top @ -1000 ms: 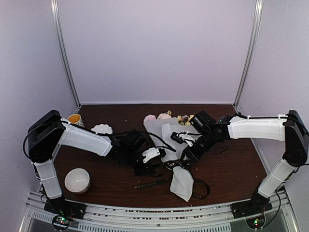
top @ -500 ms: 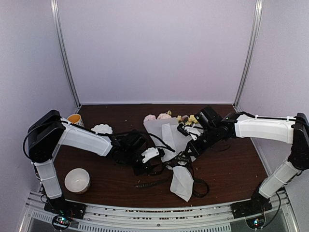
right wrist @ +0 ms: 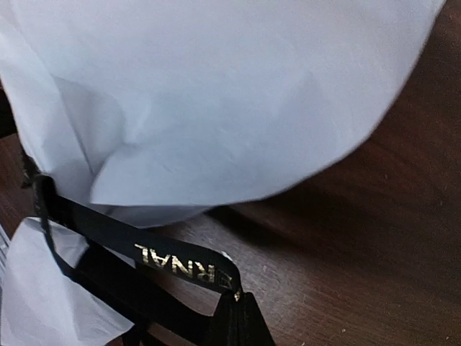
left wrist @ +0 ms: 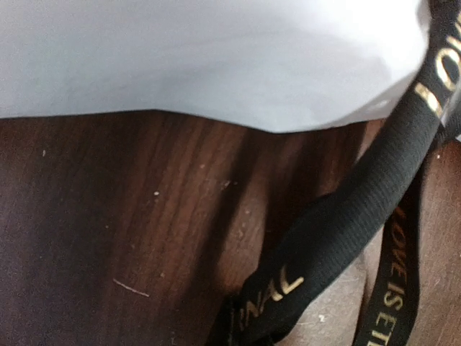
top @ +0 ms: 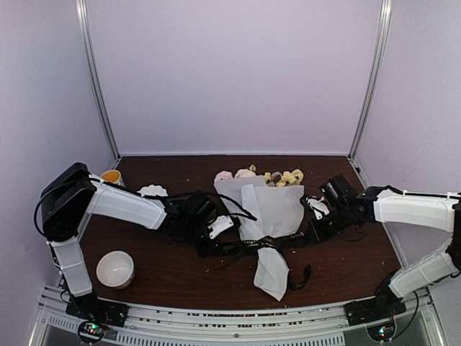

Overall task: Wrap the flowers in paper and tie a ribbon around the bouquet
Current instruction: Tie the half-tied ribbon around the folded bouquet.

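The wrapping looks done: the paper (top: 272, 205), thin, frosted and softly creased, forms a cone around the flowers (top: 245, 174). This bouquet (top: 263, 229) lies mid-counter with its pink and yellow blooms toward the far edge. The ribbon (top: 270, 241), a flat ribbed black weave with gold lettering, crosses the narrow waist, held between the left gripper (top: 209, 247) and right gripper (top: 311, 232), the right one clamped on a bend. The tying seems unfinished; no knot can be made out. The counter (top: 346, 259) is dark grained wood.
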